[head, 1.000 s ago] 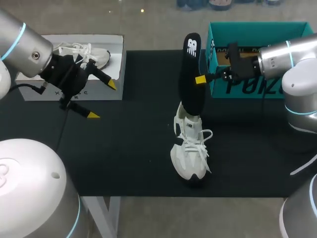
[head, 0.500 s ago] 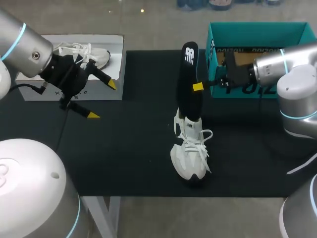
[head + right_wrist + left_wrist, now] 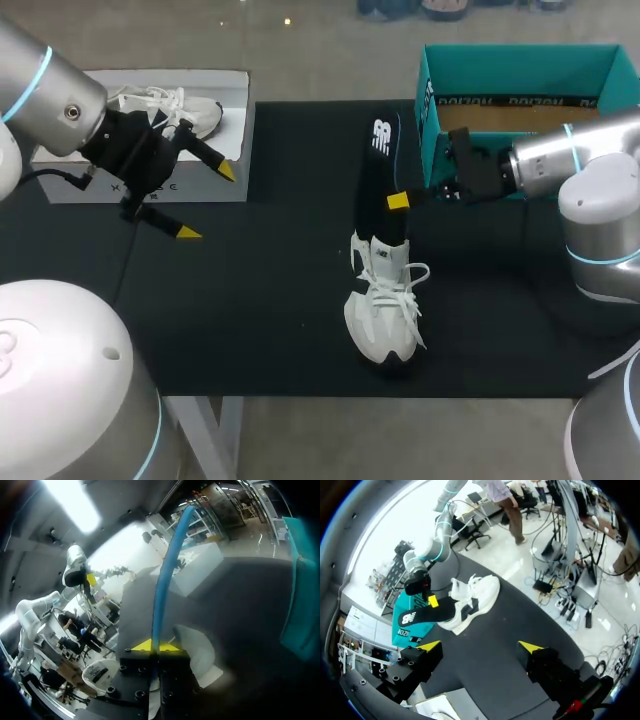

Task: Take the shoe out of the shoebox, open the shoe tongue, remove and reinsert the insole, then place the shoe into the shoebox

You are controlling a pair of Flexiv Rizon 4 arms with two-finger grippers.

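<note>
A white sneaker (image 3: pixel 385 305) stands on the black table mat, toe toward the front edge. A black insole (image 3: pixel 378 175) rises steeply from its opening, the lower end inside the shoe. My right gripper (image 3: pixel 398 201) is shut on the insole's edge about halfway up. In the right wrist view the insole (image 3: pixel 167 570) shows edge-on as a blue strip pinched in the gripper (image 3: pixel 156 646), with the sneaker (image 3: pixel 200 650) just beyond. My left gripper (image 3: pixel 207 202) hangs open over the mat's left side, well away from the shoe (image 3: pixel 475 597) and holding nothing (image 3: pixel 480 647). The teal shoebox (image 3: pixel 520 60) stands at the back right.
A white box (image 3: pixel 150 185) holding a second white sneaker (image 3: pixel 165 108) lies at the back left, just behind my left gripper. The teal shoebox wall (image 3: pixel 300 595) is close beside my right arm. The mat's front edge lies just below the shoe's toe.
My right gripper has come down and slightly left with the insole, pushing its lower end deeper into the shoe. The left arm has not moved.
</note>
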